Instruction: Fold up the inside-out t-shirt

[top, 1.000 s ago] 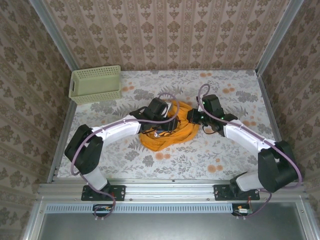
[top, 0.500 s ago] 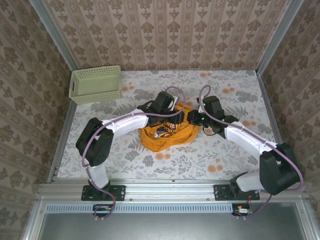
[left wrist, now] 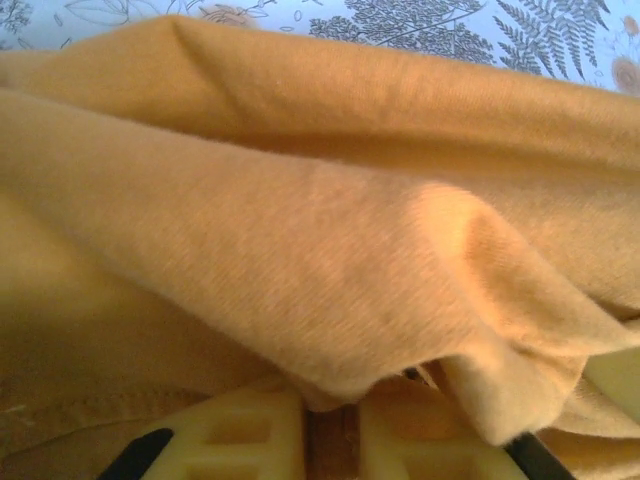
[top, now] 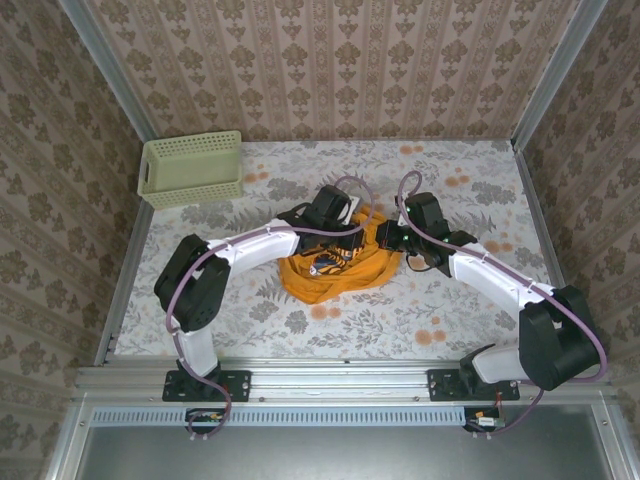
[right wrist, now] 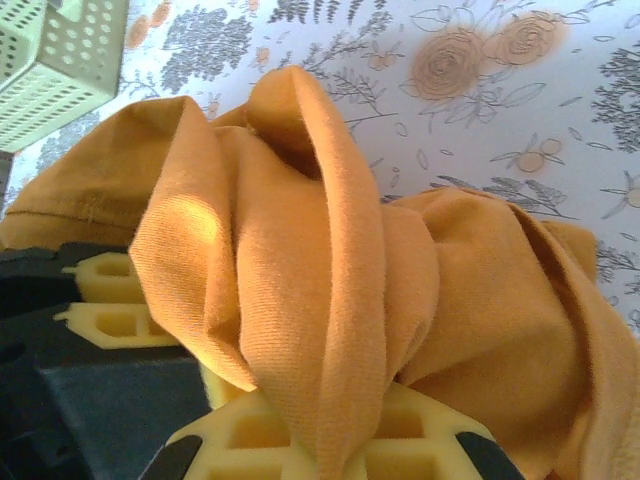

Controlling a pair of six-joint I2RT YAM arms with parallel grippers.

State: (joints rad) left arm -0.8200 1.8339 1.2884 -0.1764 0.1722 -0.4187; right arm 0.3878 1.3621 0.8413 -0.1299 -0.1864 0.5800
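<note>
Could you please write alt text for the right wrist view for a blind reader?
A bunched orange-yellow t-shirt rises in a tall fold pinched in the right gripper, whose yellow fingers show at the bottom edge. Behind lie the floral table and the corner of a pale green basket.
</note>
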